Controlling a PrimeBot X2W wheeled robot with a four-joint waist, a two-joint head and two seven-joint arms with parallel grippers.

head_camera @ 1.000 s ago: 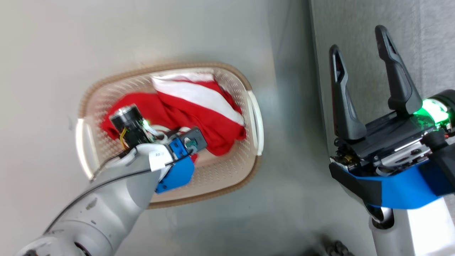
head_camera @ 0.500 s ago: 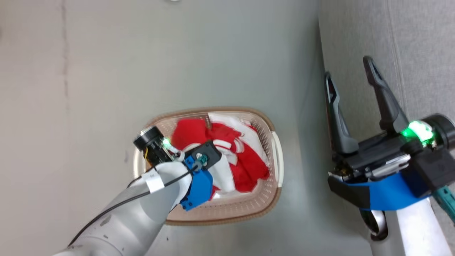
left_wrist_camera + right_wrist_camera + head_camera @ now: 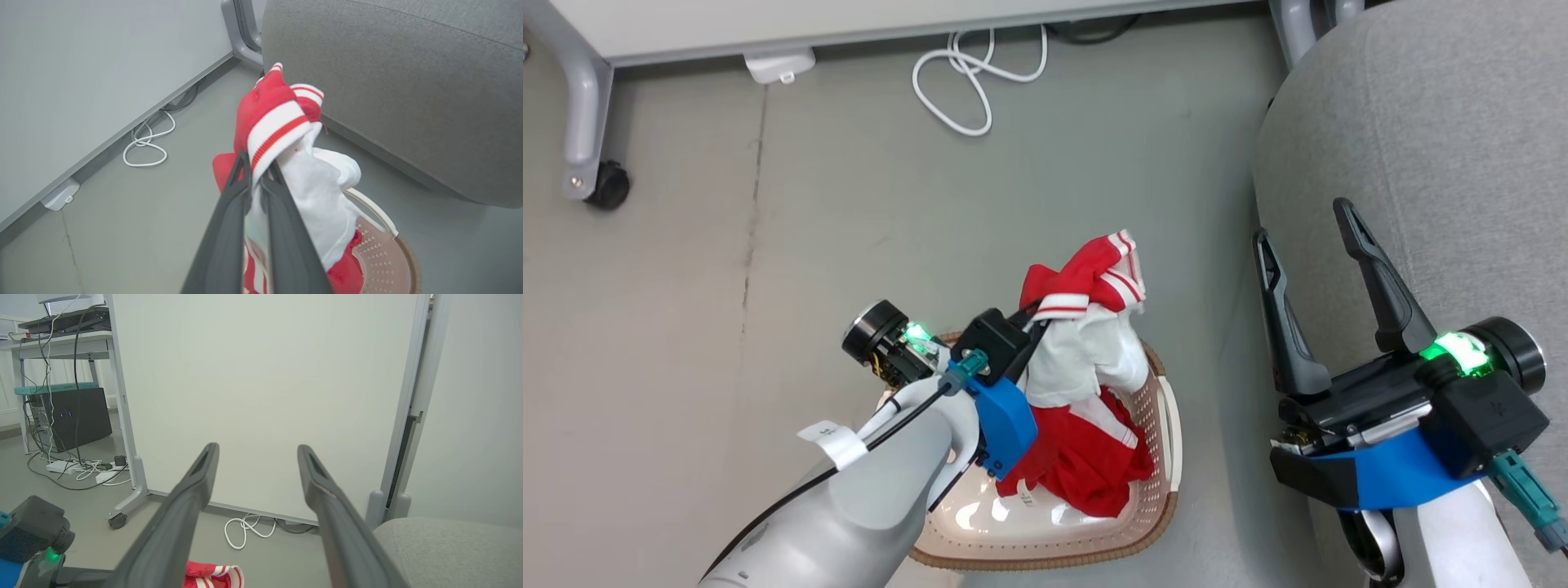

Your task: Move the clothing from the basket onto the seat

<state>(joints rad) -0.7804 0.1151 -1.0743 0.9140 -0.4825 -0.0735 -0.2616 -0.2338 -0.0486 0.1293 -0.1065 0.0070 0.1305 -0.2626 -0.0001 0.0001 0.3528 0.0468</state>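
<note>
Head view caught the left gripper (image 3: 1031,320) raised above the cream-white perforated plastic laundry basket with a brown woven-look rim (image 3: 1045,563). Its two dark fingers were pinched together on a fold of the bright red soft clothing with white stripes and white lining (image 3: 1086,282). The striped cuff end stood up past the fingertips, the white lining bulged just below the grip, and the lower red part hung down into the basket, touching its inside. Whether this was one garment or two tangled together could not be told.

Along the left wrist view, the left gripper (image 3: 256,163) was clamped on the striped band of the clothing (image 3: 278,122). The basket (image 3: 392,228) sat below, and the large light-grey fabric upholstered seat (image 3: 408,81) rose close behind.

To the right, the right gripper (image 3: 1301,220) hung over the edge of the seat (image 3: 1421,122) with its fingers spread wide apart, gripping nothing and well clear of the clothing. A looped white cable (image 3: 968,77) lay on the smooth grey floor (image 3: 768,286) beyond the basket.
</note>
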